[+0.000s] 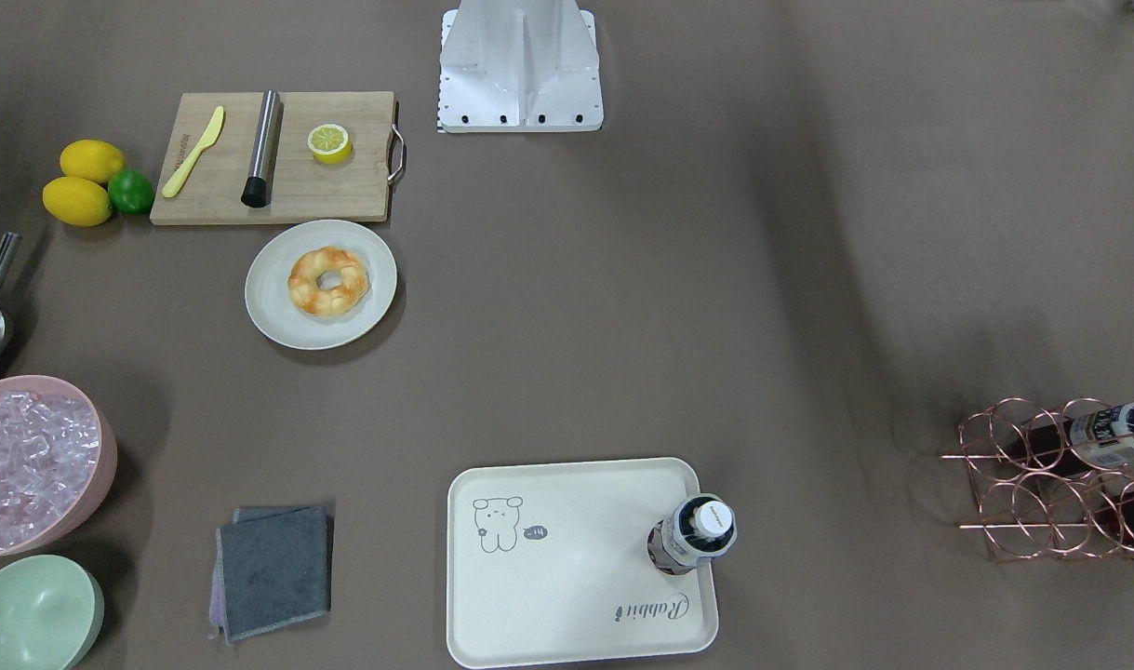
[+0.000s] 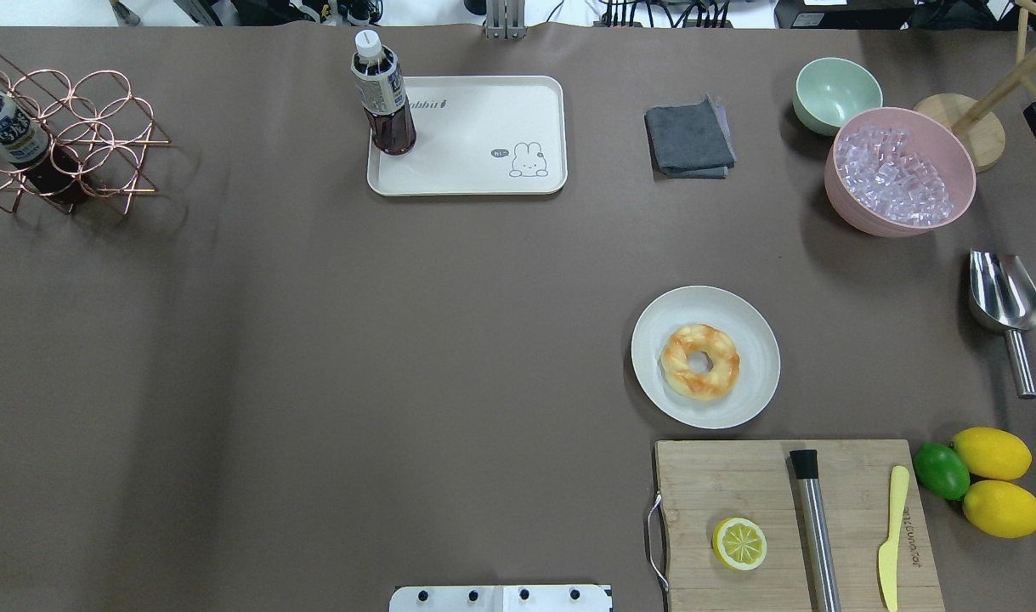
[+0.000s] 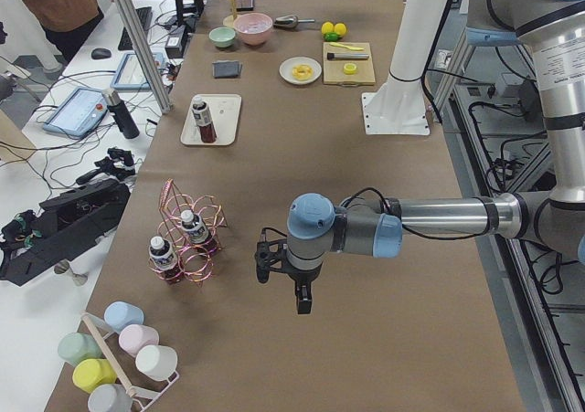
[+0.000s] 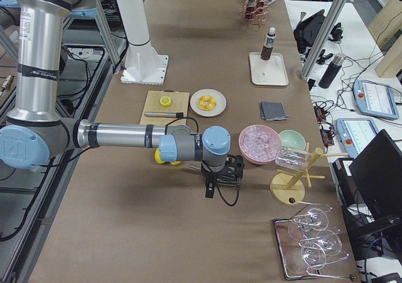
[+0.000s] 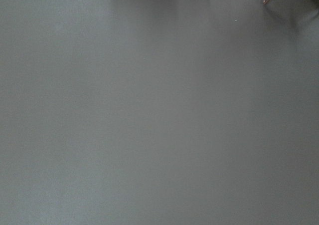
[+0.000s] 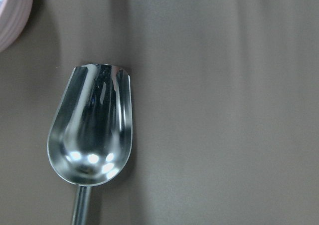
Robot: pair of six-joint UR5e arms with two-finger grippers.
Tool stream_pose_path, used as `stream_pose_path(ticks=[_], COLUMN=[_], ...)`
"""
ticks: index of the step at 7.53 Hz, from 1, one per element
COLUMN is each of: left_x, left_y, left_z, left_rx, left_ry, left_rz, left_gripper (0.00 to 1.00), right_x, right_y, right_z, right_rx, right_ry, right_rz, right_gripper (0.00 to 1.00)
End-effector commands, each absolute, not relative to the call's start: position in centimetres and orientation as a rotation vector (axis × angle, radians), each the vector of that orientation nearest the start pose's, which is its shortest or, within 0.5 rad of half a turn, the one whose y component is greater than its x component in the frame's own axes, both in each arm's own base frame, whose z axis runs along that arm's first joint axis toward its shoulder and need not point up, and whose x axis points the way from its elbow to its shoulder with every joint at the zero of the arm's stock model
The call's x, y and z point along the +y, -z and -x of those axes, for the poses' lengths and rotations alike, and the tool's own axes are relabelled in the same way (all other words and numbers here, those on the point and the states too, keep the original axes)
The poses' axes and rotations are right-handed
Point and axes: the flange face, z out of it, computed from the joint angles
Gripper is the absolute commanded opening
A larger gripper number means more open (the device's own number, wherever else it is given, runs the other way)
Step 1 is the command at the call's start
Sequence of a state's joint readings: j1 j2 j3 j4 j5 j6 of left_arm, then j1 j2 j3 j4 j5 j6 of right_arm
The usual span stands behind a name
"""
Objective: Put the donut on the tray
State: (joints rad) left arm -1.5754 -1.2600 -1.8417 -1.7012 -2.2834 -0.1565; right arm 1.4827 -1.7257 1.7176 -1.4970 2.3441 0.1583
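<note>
Donut (image 2: 723, 374): lies flat at the middle of the round plate (image 2: 751, 327), touching it.
Donut orientation: the hole faces straight up. The outline is close to round, so no long axis can be told.
Tray (image 2: 484, 110): well apart from the plate, toward the table edge away from the robot and on the robot's left of the plate. Its long sides run across the table, left to right.
Bottle (image 2: 383, 98): stands upright on the tray, at the end farther from the plate.
Cutting board (image 2: 721, 476): just beside the plate, on the robot's side of it.
Scoop (image 6: 92, 130): on the table, well apart from the plate, on the robot's right of it.
Left gripper (image 3: 303, 295): hangs fingers-down over bare table, far from the plate toward the robot's left end. Finger spacing cannot be told.
Right gripper (image 4: 210, 189): hangs fingers-down above the scoop, on the robot's right of the plate. Finger spacing cannot be told.
</note>
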Motion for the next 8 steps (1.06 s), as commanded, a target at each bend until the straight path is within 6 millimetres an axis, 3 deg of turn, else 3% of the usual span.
stream_pose_path(ticks=[1,5,7,8], left_x=[-36.8,-36.8,-36.8,-36.8], left_y=[-64.9,-65.1,-65.1,-65.1], left_z=[7.0,6.9,6.9,6.9], left_rx=[0.716,0.716,0.716,0.716], left_ry=[0.122,0.122,0.122,0.122], left_rz=[-0.032,-0.029,-0.028,-0.028], left_gripper=[0.98,0.98,0.98,0.98], right_x=[-45.1,-48.3,-48.0,-47.4], right_y=[-60.4,-49.8,-44.9,-43.5], right_z=[1.1,14.4,21.1,25.0], right_rx=[-0.807,-0.858,-0.914,-0.877], right_ry=[-0.082,-0.056,-0.062,-0.094], right_rz=[0.039,0.073,0.059,0.033], right_gripper=[1.0,1.0,1.0,1.0])
